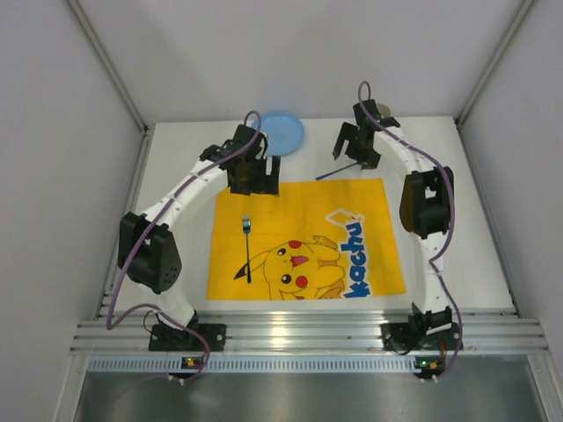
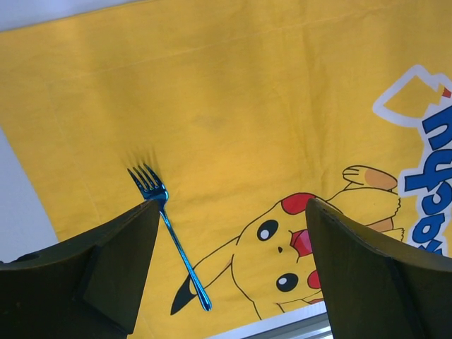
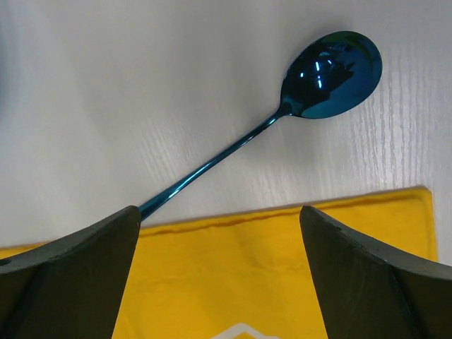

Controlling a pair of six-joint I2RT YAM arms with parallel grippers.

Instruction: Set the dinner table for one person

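left gripper (image 2: 232,208): released, empty; fork (image 2: 180,247) just past one finger on mat (image 2: 233,106), looks already set.
right gripper (image 3: 219,212): released; spoon (image 3: 328,74) handle beside one finger, likely pre-grasp.

One table (image 1: 466,220) carries one yellow mat (image 1: 290,198) printed with one Pikachu. The tableware comes to three pieces, one of each kind: one blue fork (image 1: 248,251), one blue spoon (image 1: 339,170) and one light blue plate (image 1: 283,132). There are two arms, the left arm (image 1: 149,251) and the right arm (image 1: 427,202), and two grippers, the left gripper (image 1: 255,183) and the right gripper (image 1: 354,151). One tan thing (image 1: 385,112) is half hidden, and its kind is unclear.
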